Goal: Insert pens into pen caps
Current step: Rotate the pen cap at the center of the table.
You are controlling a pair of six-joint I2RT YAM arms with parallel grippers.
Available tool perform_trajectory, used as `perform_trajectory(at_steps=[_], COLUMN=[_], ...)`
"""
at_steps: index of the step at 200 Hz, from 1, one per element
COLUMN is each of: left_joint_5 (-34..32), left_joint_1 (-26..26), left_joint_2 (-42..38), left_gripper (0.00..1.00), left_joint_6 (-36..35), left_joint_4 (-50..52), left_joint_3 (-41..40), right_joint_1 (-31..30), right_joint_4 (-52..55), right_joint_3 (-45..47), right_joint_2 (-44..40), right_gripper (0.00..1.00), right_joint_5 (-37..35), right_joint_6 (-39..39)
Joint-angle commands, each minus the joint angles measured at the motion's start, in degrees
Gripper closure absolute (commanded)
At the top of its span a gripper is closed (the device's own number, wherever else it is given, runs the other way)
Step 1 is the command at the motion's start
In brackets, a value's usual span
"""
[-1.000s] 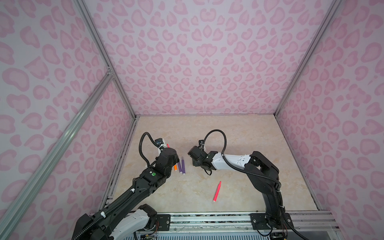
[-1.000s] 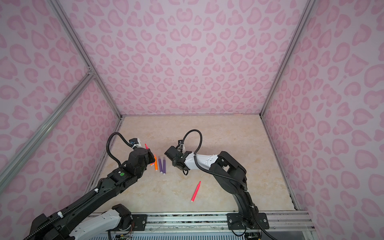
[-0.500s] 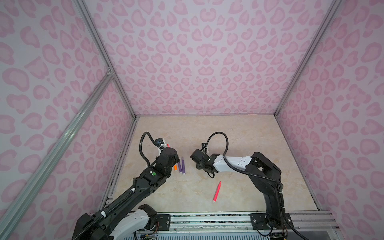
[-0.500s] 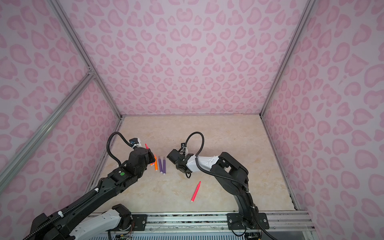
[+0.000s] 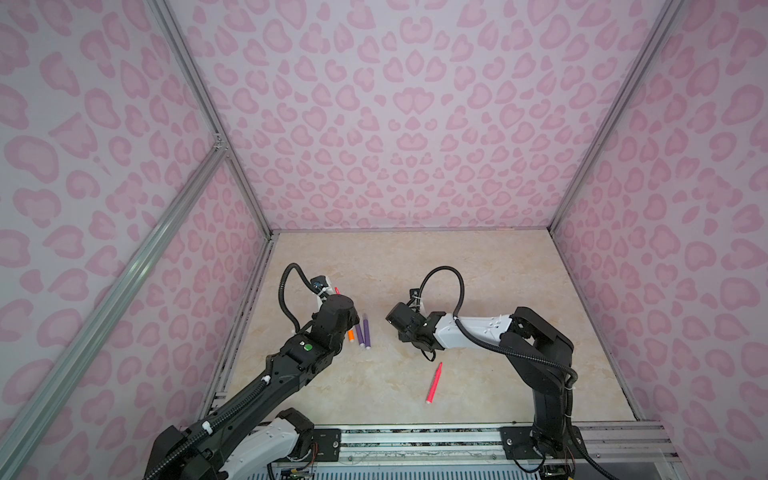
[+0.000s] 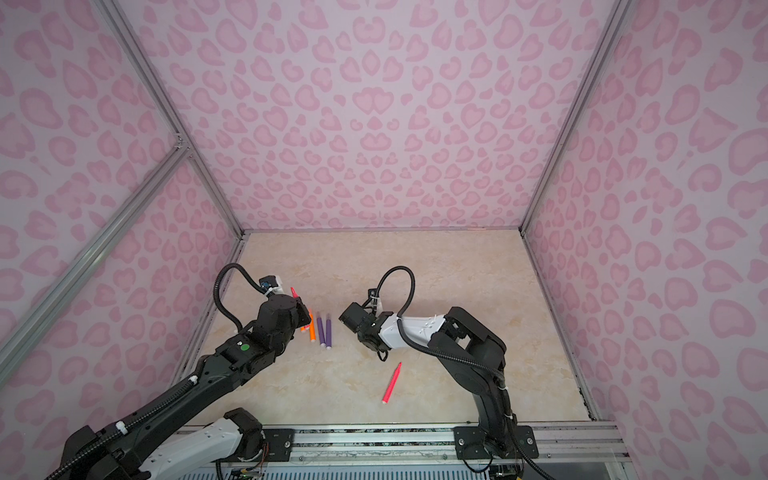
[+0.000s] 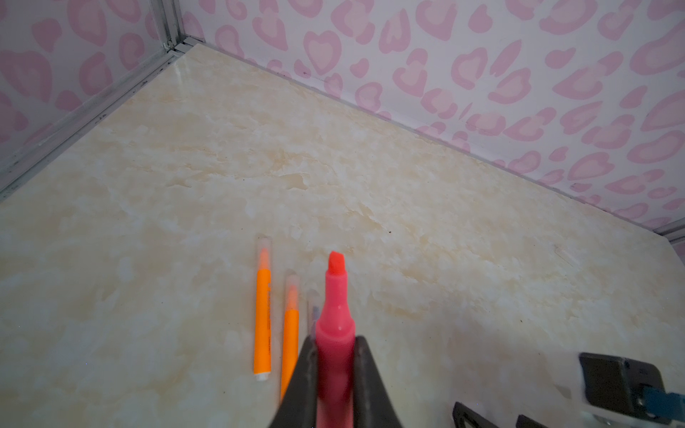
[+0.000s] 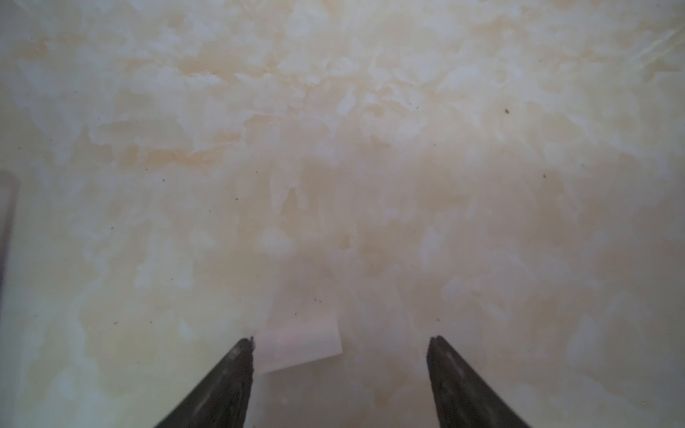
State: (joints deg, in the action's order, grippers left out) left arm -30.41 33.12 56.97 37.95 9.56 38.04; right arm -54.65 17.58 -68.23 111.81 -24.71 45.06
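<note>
My left gripper (image 7: 335,346) is shut on a pink-red pen (image 7: 335,315), whose bare chisel tip points away from the fingers. This pen's tip (image 5: 336,289) shows in both top views. Beside it on the table lie two orange pens (image 7: 263,318) (image 7: 290,344) with clear caps over their tips. Two purple pens (image 5: 360,332) (image 5: 367,331) lie next to them. My right gripper (image 8: 341,339) hangs open low over the table. Only bare table with a pale reflection shows between its fingers. Another pink-red pen (image 5: 433,383) lies uncapped nearer the front.
The beige marbled table (image 5: 478,282) is walled in by pink patterned panels with metal frame rails (image 5: 249,299) along the left edge. A metal rail (image 5: 415,436) with both arm bases runs along the front. In the top views the right wrist (image 5: 415,330) hides its own fingers.
The right arm has moved rightward and toward the front, lower over the table, and its jaws have narrowed a little. The left arm has held still with its pen.
</note>
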Motion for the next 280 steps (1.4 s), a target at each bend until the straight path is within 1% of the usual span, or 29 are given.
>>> perform_trajectory(at_steps=[1,23,65,96,115,136,169,188,211,231,255,280], left_joint_5=[-0.39,-0.18,-0.09,-0.06,0.05,0.32,2.53,4.43,5.01,5.1,5.1,5.18], left_joint_1=[-0.08,-0.08,-0.1,-0.14,-0.12,-0.17,-0.17,-0.14,-0.17,-0.16,-0.17,-0.16], left_joint_2=[-0.36,-0.43,-0.27,-0.37,-0.33,-0.34,0.63,2.1,3.47,3.67,3.5,3.39], left_gripper=[0.97,0.97,0.97,0.97,0.97,0.97,0.97,0.97,0.97,0.97,0.97,0.97], left_joint_6=[0.35,0.36,0.37,0.41,0.23,0.28,-0.41,-0.95,-1.04,-1.13,-1.21,-1.22], left_joint_4=[-0.4,-0.37,-0.34,-0.41,-0.32,-0.45,-1.03,-1.24,-1.14,-1.18,-1.15,-1.16], left_joint_3=[0.6,0.63,0.68,0.68,0.72,0.72,1.06,1.82,2.44,2.5,2.5,2.46], right_joint_1=[0.37,0.91,1.24,1.6,1.7,1.79,2.5,3.17,3.61,3.66,3.57,3.53], right_joint_4=[-0.76,-1.75,-2.44,-5.23,-7.29,-5.87,-2.56,-1.85,-2.19,-3.02,-3.35,-3.91], right_joint_3=[1.65,3.43,4.57,5.05,4.65,2.65,0.42,0.69,2.23,3.77,5.08,6.17], right_joint_2=[-1.07,-2.66,-4.13,-4.56,-4.46,-2.86,-0.23,0.51,-0.3,-1.61,-2.76,-3.82], right_gripper=[0.3,0.32,0.33,0.34,0.33,0.3,0.3,0.33,0.41,0.47,0.5,0.5], right_joint_5=[-1.83,-1.7,-1.66,0.86,1.77,0.36,-1.99,-2.27,-2.32,-2.36,-2.27,-2.01], right_joint_6=[1.07,1.35,1.52,1.87,2.27,3.41,4.33,4.49,4.78,4.86,4.95,5.04])
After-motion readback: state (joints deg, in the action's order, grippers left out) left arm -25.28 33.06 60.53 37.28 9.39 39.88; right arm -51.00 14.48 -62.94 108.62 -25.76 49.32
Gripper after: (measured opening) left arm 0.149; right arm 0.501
